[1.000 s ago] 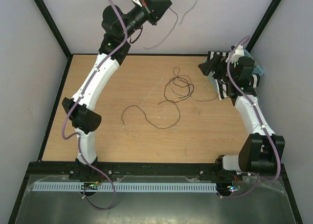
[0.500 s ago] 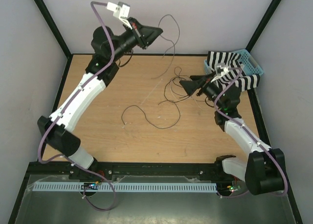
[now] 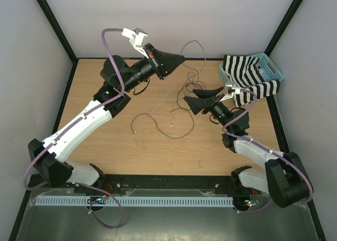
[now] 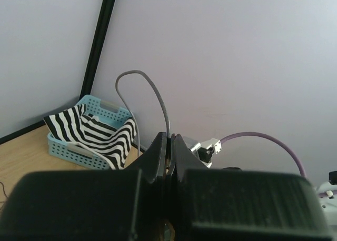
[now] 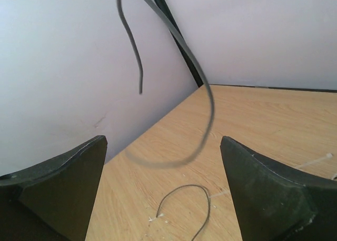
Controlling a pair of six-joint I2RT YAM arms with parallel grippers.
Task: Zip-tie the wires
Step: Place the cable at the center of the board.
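My left gripper (image 3: 180, 57) is raised above the table's far middle, shut on one dark wire (image 3: 199, 45) that arcs up from its tip and hangs down to the right. In the left wrist view the jaws (image 4: 169, 142) are closed with that wire (image 4: 152, 88) rising between them. My right gripper (image 3: 203, 94) is open, well above the tangle of wires (image 3: 192, 89). In the right wrist view the held wire (image 5: 206, 96) hangs between my open fingers (image 5: 58, 183). A loose wire (image 3: 158, 126) curls on the table. The whitish zip tie (image 3: 163, 101) lies flat left of the tangle, and it also shows in the right wrist view (image 5: 316, 161).
A light blue basket (image 3: 269, 67) with a black-and-white striped cloth (image 3: 250, 78) stands at the far right corner; it also shows in the left wrist view (image 4: 66, 149). Pale walls with black frame posts enclose the table.
My left arm came down and toward the near side with the wire in its jaws. My right arm swung left, away from the basket, to the tangle at the table's middle.
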